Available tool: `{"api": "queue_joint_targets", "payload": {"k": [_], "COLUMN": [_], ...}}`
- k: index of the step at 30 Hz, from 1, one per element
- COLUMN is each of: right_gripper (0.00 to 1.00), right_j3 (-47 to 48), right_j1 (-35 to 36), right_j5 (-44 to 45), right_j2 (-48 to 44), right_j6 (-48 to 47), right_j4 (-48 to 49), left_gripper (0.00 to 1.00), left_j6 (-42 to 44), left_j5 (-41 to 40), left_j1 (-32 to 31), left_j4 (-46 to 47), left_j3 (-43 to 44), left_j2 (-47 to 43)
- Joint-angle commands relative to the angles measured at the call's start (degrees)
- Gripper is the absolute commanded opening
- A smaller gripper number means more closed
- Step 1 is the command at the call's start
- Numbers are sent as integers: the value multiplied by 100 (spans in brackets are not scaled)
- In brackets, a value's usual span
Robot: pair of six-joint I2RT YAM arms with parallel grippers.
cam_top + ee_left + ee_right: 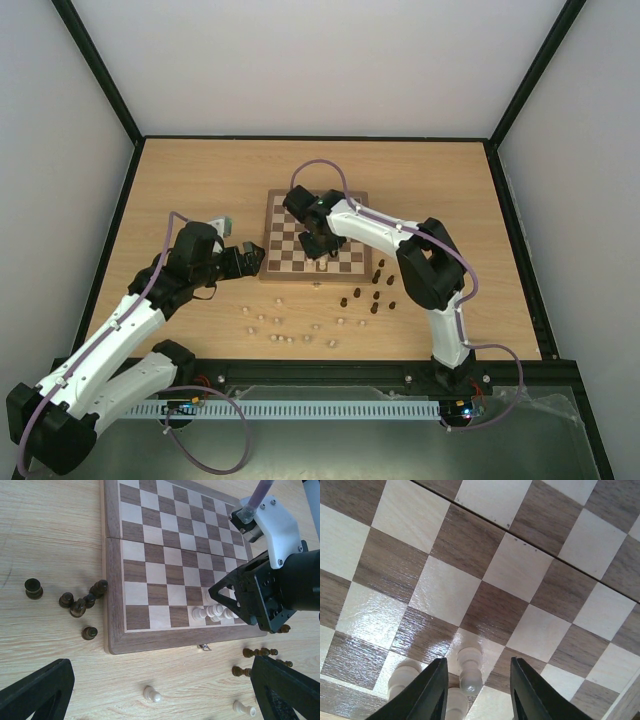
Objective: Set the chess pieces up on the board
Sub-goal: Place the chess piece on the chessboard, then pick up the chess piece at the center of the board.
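The board [285,235] lies mid-table, and a short row of pale chess pieces [212,612] stands on its near edge. My right gripper [322,250] hangs over that row. In the right wrist view its jaws [477,667] stand apart around an upright pale pawn [469,672] without touching it. Two more pale pawns [402,677] stand just left of it. My left gripper [250,260] is open above the table by the board's near-left corner. Nothing is between its fingers [161,680]. A pale pawn [151,694] lies on the table below it.
Several pale pieces [285,325] lie loose on the table in front of the board. Dark pieces [375,290] stand off its near-right corner. In the left wrist view another dark cluster [80,602] sits beside the board [165,545]. A small metal clasp [204,647] sticks out of the board's edge.
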Motion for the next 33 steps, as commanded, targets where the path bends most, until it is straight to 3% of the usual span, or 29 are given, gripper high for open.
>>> {"api": "queue_joint_targets", "payload": {"k": [1,12,21,28,33], "right_gripper": [38,62,57,54,51], "right_j3": [186,361,379,149,-93], "right_j1": [-67,-139,885,1653,1830], "right_j5": [178,245,-212,-520,-705], "right_j2": [-70,-925,-1495,-1217,-845], "right_j6": [-38,23,39,305,430], "right_j4": [-248,-222,-408,-281,-28], "left_gripper": [99,99,100,99,99], "left_j6": [19,-33,-251,-415,-465], "left_j5": [-39,-99,-444,-501,-647], "left_j1": [38,37,37,37,37], "left_j4": [64,40,-316,-668,-770], "left_j3": [57,78,428,848,966], "left_j2": [14,-14,-501,-1248,-1818]}}
